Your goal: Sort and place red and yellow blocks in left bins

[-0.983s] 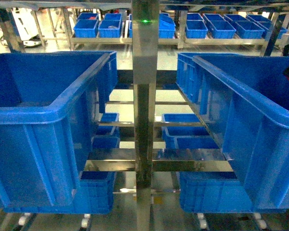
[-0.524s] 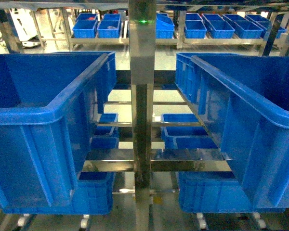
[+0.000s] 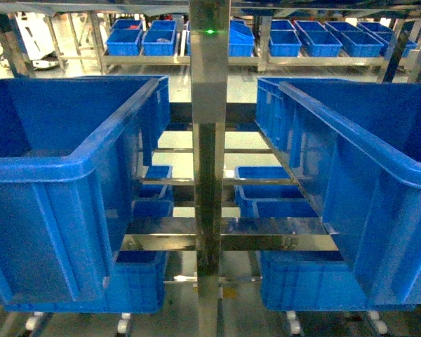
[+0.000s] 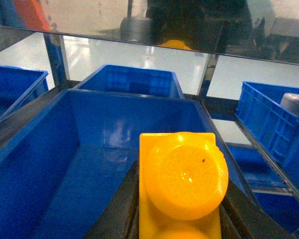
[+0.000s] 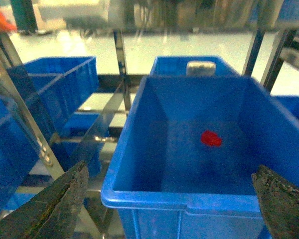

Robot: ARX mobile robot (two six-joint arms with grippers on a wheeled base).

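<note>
Head view: two bins point(image 3: 63, 168) flank a steel post point(image 3: 209, 140); no gripper visible.

Left wrist view: jaws closed on the yellow brick point(image 4: 182, 179), studs toward camera, long axis along the fingers, above a bin point(image 4: 65, 164). Judged light, rigid, slippery; grip flat sides.

Right wrist view: jaws wide open, empty; red block point(image 5: 211, 138) lies on the bin point(image 5: 184, 199) floor.

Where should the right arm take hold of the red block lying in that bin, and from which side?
Come straight down from above: the red block lies on the floor of the blue bin, walled on all four sides. It sits clear of the walls, so open fingers could probably close on two opposite side faces. Its stud orientation is too small to tell.
</note>
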